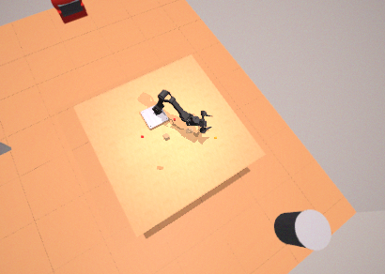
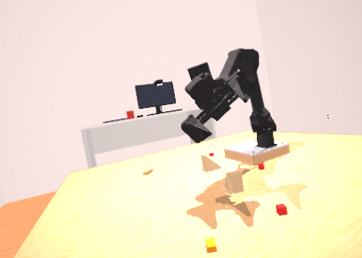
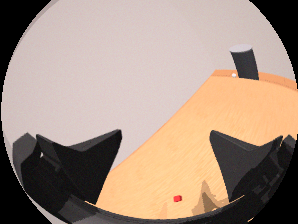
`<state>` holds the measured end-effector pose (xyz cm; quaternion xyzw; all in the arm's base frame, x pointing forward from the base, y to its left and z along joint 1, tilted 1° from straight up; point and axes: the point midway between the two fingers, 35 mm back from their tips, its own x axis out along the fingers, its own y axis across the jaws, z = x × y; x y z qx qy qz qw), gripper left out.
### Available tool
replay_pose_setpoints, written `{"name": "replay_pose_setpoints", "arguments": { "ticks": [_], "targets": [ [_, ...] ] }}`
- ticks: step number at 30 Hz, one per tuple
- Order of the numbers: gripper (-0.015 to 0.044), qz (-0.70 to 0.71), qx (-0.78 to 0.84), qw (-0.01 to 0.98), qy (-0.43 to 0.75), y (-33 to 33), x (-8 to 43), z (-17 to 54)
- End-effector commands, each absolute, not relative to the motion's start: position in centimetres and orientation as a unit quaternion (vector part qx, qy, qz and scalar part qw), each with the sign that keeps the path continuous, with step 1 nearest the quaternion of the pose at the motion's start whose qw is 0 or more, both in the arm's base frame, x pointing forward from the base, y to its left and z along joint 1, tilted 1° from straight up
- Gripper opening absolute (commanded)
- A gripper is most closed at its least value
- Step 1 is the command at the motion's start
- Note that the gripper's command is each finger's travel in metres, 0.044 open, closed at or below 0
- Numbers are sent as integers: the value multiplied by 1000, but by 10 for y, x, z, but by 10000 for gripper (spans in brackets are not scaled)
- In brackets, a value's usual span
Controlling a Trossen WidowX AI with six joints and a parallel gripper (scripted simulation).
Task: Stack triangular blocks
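One tan triangular block [image 1: 166,137] [image 2: 209,163] stands on the table, its sloped side showing in the exterior view. The other triangular block [image 1: 189,130] [image 2: 234,181] stands separately, in the arm's shadow and closer to the exterior view. The two do not touch. My gripper [image 1: 211,122] [image 2: 222,117] [image 3: 166,134] is wide open and empty, raised above the table and off to the side of both blocks. Neither block can be made out in the wrist view.
Red cubes [image 1: 142,136] [image 1: 175,119] [image 2: 282,209] [image 3: 177,198], a yellow cube [image 1: 215,138] [image 2: 211,245] and a small flat orange piece [image 1: 160,168] [image 2: 147,171] lie around the blocks. The arm's white base plate [image 1: 151,122] [image 2: 238,149] is behind them.
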<state>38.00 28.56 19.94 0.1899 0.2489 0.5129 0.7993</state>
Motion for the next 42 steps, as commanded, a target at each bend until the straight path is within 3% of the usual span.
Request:
{"name": "replay_pose_setpoints", "arguments": {
  "ticks": [1,9,23,28,42],
  "targets": [
    [440,129,422,705,555,301,396,119],
    [440,-176,497,619,583,290,380,89],
    [440,-562,518,525,375,244,337,88],
    [440,-637,486,519,300,222,317,100],
    [440,-638,485,519,297,222,316,101]
  ]
}}
